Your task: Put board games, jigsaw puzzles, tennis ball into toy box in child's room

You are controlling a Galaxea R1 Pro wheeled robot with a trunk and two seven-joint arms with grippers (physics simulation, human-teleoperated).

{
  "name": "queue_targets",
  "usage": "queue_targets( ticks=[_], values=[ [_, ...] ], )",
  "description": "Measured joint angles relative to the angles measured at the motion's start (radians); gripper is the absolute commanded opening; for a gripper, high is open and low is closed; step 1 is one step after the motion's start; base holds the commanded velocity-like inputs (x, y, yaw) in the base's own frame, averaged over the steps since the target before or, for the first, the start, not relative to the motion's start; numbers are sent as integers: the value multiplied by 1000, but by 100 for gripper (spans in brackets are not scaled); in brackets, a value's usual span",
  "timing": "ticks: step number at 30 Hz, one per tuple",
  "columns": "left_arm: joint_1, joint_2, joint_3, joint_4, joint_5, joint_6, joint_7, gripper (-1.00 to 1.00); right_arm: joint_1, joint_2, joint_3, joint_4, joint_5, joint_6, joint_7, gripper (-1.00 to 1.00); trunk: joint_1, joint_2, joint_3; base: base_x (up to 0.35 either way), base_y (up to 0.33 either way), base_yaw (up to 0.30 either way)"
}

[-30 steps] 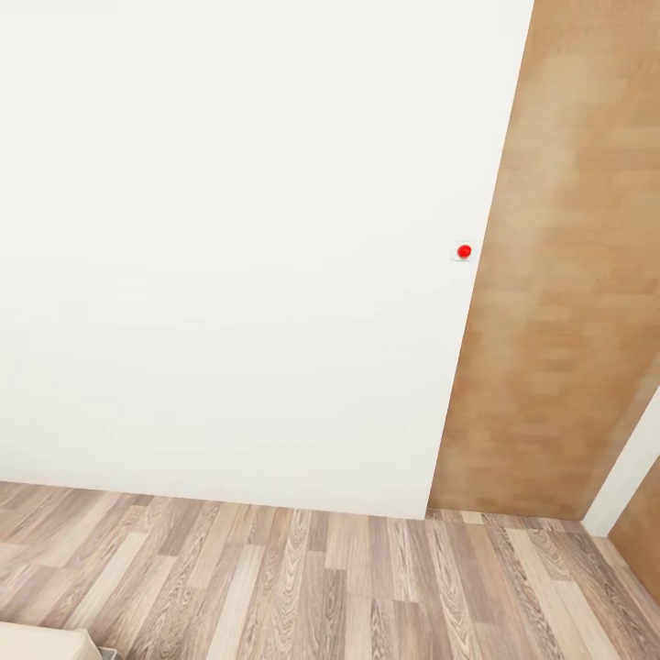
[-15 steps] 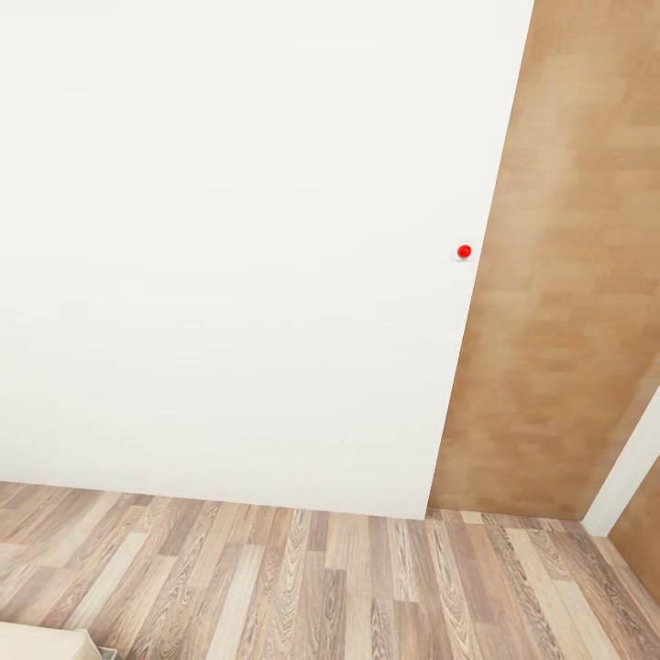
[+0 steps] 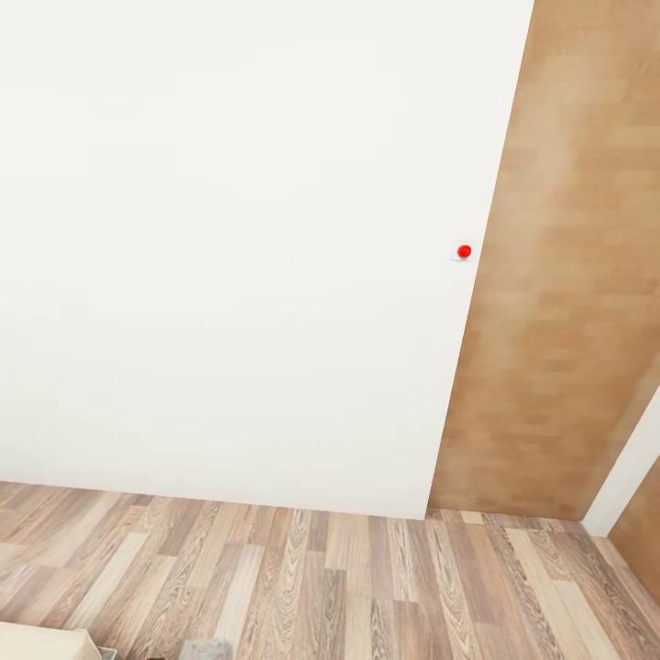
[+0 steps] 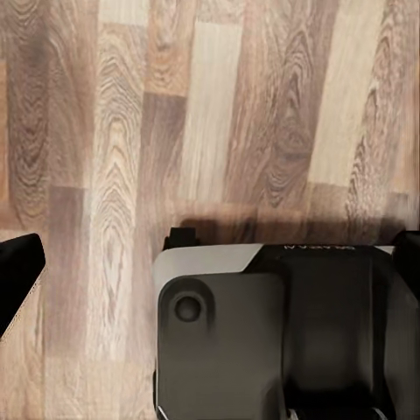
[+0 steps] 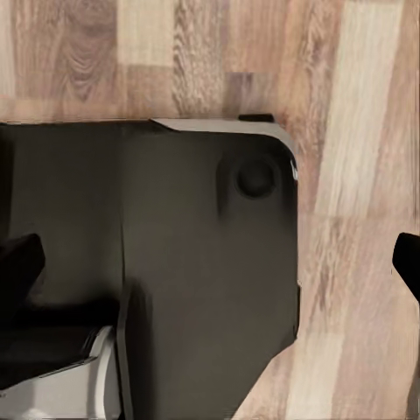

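The flat board-game boxes should be light, stiff and slick, best taken across a short edge; the yellow-green tennis ball is springy and apt to roll. Where they lie, and which way their long sides run, cannot be told from here. A beige corner, likely the bed (image 3: 37, 643), sits low at the head view's left edge, on the brown wood-plank floor (image 3: 367, 577). Beyond rise a plain white wall (image 3: 229, 257) with a small red button (image 3: 464, 250) and a tan wooden panel (image 3: 568, 321). The left gripper (image 4: 210, 254) and right gripper (image 5: 210, 262) hang over the floor beside the dark grey robot base (image 5: 175, 262), jaws wide and empty
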Motion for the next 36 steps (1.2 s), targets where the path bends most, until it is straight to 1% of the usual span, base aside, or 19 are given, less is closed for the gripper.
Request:
queue_targets(
  ticks=[3, 6, 9, 12, 16, 17, 18, 20, 21, 24, 27, 28, 29, 30, 31, 36],
  values=[
    [-1, 1, 12, -63, 1, 37, -12, 100, -43, -5, -10, -56, -29, 64, 1, 100, 0, 0, 0, 0, 0, 0],
    [-11, 1, 18, -124, 1, 86, -27, 100, -87, -6, -22, -106, -67, 159, 1, 100, 0, 0, 0, 0, 0, 0],
    [-33, 3, 22, -179, 0, 141, -41, 100, -130, -9, -29, -165, -104, 265, 1, 100, 0, 0, 0, 0, 0, 0],
    [-60, 11, 26, -224, -1, 184, -49, 100, -171, -11, -33, -243, -127, 366, 0, 100, 0, 0, 0, 0, 0, 0],
    [-93, 35, 29, -258, -2, 214, -54, 100, -210, -11, -36, -357, -143, 479, 0, 100, 0, 0, 0, 0, 0, 0],
    [-105, 51, 29, -269, -3, 221, -57, 100, -220, -11, -36, -409, -147, 523, 0, 100, 0, 0, 0, 0, 0, 0],
    [-111, 59, 29, -274, -2, 224, -58, 100, -224, -11, -37, -436, -147, 542, -1, 100, 0, 0, 0, 0, 0, 0],
    [-119, 74, 29, -282, -1, 228, -59, 100, -228, -10, -37, -483, -148, 567, -2, 100, 0, 0, 0, 0, 0, 0],
    [-124, 85, 30, -287, -2, 230, -61, 100, -230, -10, -37, -521, -149, 583, -3, 100, 0, 0, 0, 0, 0, 0],
    [-129, 99, 29, -293, -1, 233, -62, 100, -231, -10, -37, -559, -149, 597, -4, 100, 0, 0, 0, 0, 0, 0],
    [-132, 107, 28, -295, 0, 233, -70, 100, -232, -10, -36, -578, -149, 602, -5, 100, 0, 0, 0, 0, 0, 0],
    [-133, 110, 28, -296, 0, 233, -81, 100, -232, -9, -34, -587, -148, 603, -6, 100, 0, 0, 0, 0, 0, 0],
    [-134, 118, 27, -297, -1, 233, -121, 100, -233, -9, -31, -596, -148, 604, -7, 100, 0, 0, 0, 0, 0, 0],
    [-134, 122, 27, -297, -2, 233, -135, 100, -233, -8, -30, -597, -146, 604, -7, 100, 0, 0, 0, 0, 0, 0],
    [-134, 131, 27, -297, -3, 233, -164, 100, -233, -6, -29, -599, -142, 605, -7, 100, 0, 0, 0, 0, 0, 0],
    [-134, 160, 29, -297, -3, 232, -255, 100, -233, -4, -28, -601, -139, 606, -6, 100, 0, 0, 0, 0, 0, 0]
  ],
)
